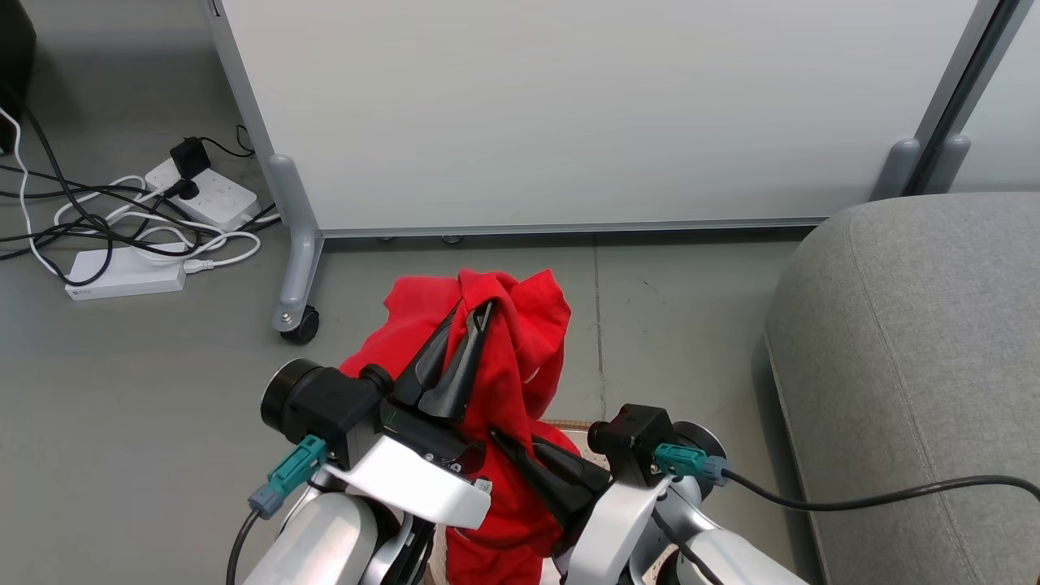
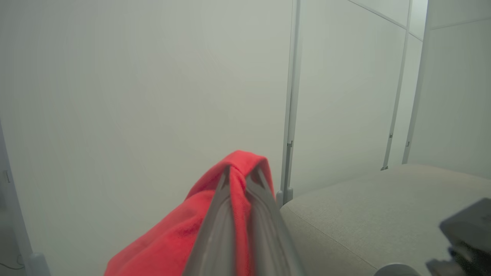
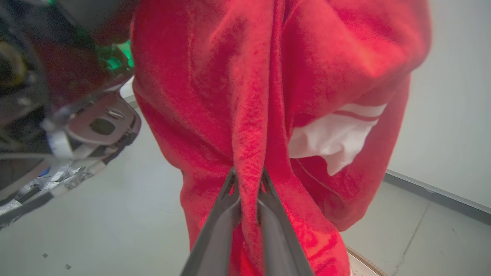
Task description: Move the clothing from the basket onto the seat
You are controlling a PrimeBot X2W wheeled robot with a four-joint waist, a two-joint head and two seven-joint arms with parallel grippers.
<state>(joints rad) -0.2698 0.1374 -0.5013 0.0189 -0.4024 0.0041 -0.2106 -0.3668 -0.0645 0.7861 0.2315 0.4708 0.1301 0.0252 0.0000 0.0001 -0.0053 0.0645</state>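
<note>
Recording a pale grey partition panel [image 1: 569, 114] spanning the top of the head view and running out of frame above.

Recording the seat [image 1: 918, 382], light grey and upholstered, taking up the right side of that view; being cut off by the right and bottom edges, with a rounded near corner and one seam line on show.

Recording grey floor [image 1: 146, 422] lying between panel and seat.

Finding the clothing [image 1: 520, 366] hanging clear of the floor as one bunched red mass, in front of the panel and to the left of the seat, apart from it; losing its lower end behind the forearms and off the bottom edge; not being able to count the garments in the bunch.

Noting a white patch [image 3: 337, 134] with a red stripe in the right wrist view, partly tucked under red folds.

Finding the left gripper [image 1: 473, 313] clamped narrow on the top fold of the clothing, with red fabric wrapping over both fingertips in the left wrist view.

Finding the right gripper [image 3: 247, 175] lower down, pinching a vertical fold of the same mass, fingers nearly meeting around it.

Making out of the basket [image 1: 573, 424] a thin brown sliver of rim beneath the clothing, between the two wrists; not seeing walls, handles or contents.

Noting white power strips [image 1: 207, 195] and tangled cables [image 1: 97, 227] at the far left, well apart from the clothing.

Noting a black caster [image 1: 302, 325] under the panel's grey leg.

Failing to identify a dark blurred shape [image 2: 466, 230] at the lower right of the left wrist view.
</note>
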